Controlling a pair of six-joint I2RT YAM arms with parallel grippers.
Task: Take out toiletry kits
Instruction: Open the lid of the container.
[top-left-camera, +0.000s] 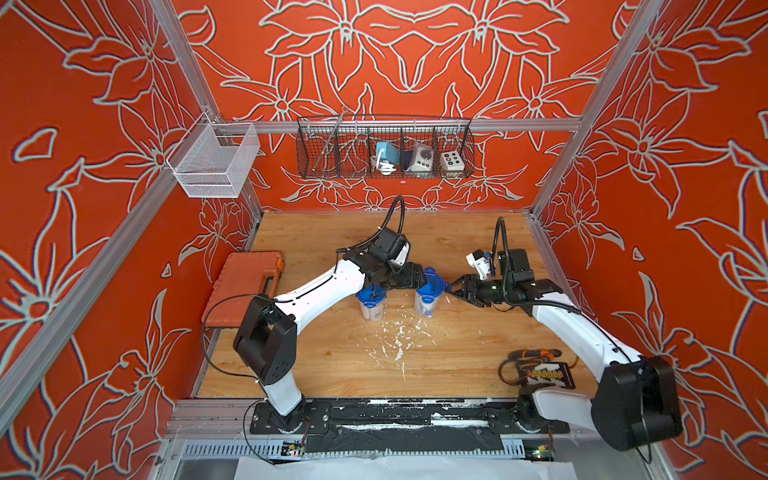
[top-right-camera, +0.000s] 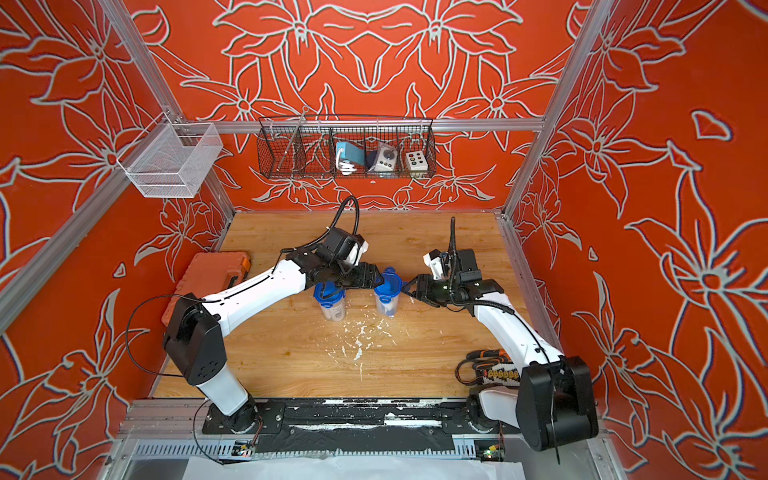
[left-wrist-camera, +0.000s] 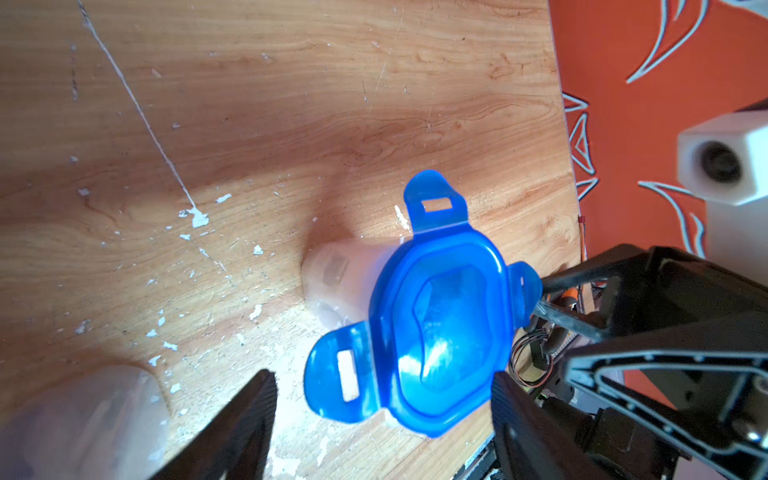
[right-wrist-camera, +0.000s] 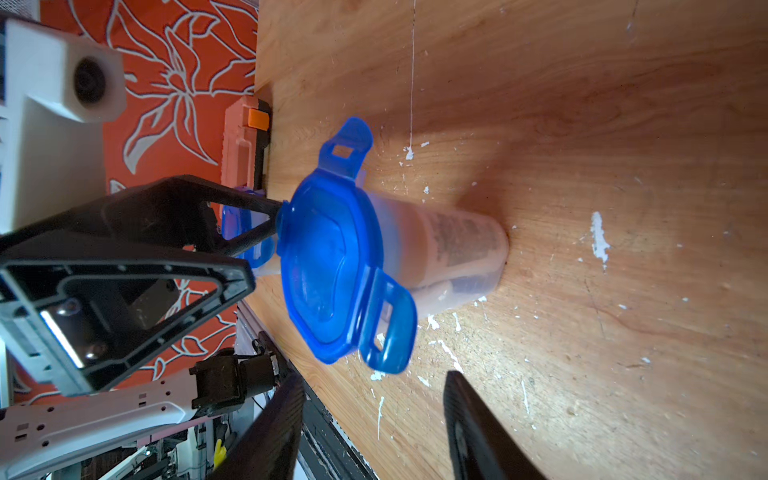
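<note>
While both stand open and hold nothing, the left claw (top-left-camera: 419, 278) and right claw (top-left-camera: 451, 287) flank the blue clip lid (left-wrist-camera: 444, 328) of one clear tall plastic tub (top-left-camera: 426, 306) on the wooden worktop (top-left-camera: 457, 237), each with an outturned lid flap just off its tips. The toiletry kits (right-wrist-camera: 461, 245) sit inside this tub and inside the second tub (top-left-camera: 371, 307) beside it. Print on a label inside is too blurred to read. Bare wood lies behind; an orange plastic tool case (top-left-camera: 245, 286) hugs the left edge, a black cabled device (top-left-camera: 544, 372) the right front.
</note>
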